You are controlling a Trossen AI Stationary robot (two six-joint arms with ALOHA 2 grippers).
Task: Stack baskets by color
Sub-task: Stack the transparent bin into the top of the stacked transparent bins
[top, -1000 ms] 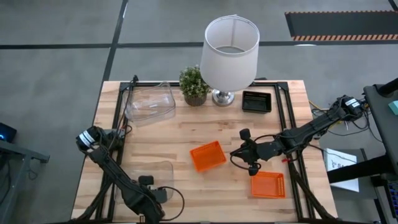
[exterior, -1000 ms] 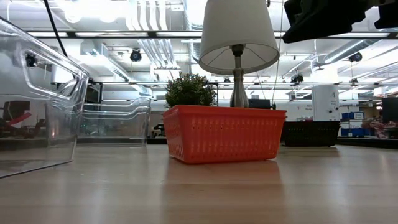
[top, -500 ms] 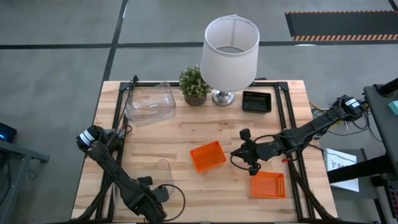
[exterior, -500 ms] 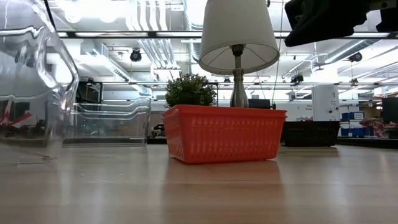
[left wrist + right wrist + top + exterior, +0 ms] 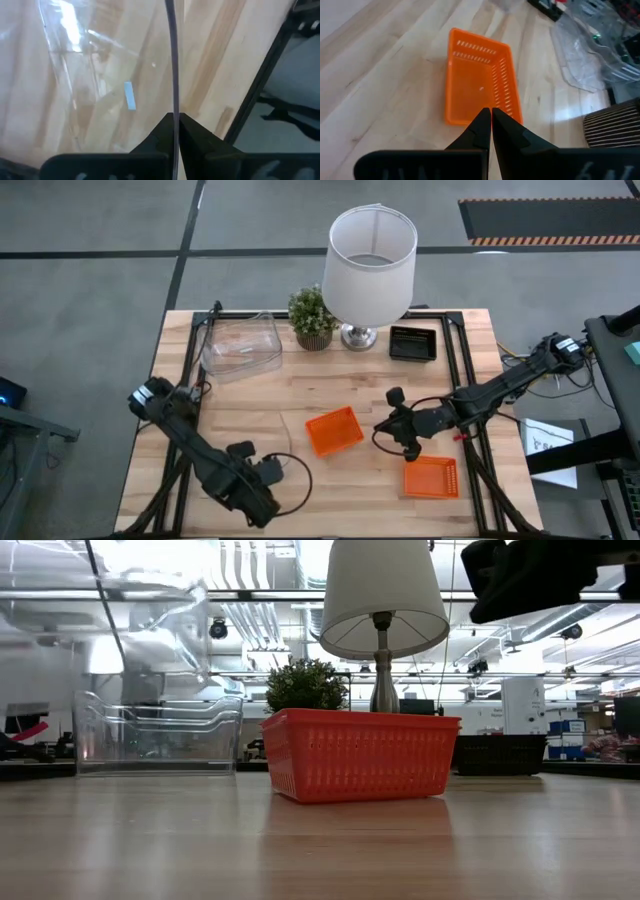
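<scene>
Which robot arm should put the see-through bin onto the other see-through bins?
Probably the left: its gripper is already pinched shut on the clear bin's wall. The right gripper is empty, above the orange basket.

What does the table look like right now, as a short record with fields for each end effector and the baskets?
left end effector: shut on clear bin wall, near table front-left
right end effector: shut, empty, above orange basket
second orange basket: front right
black basket: rear right, beside lamp
clear bin stack: rear left, next to potted plant
</scene>
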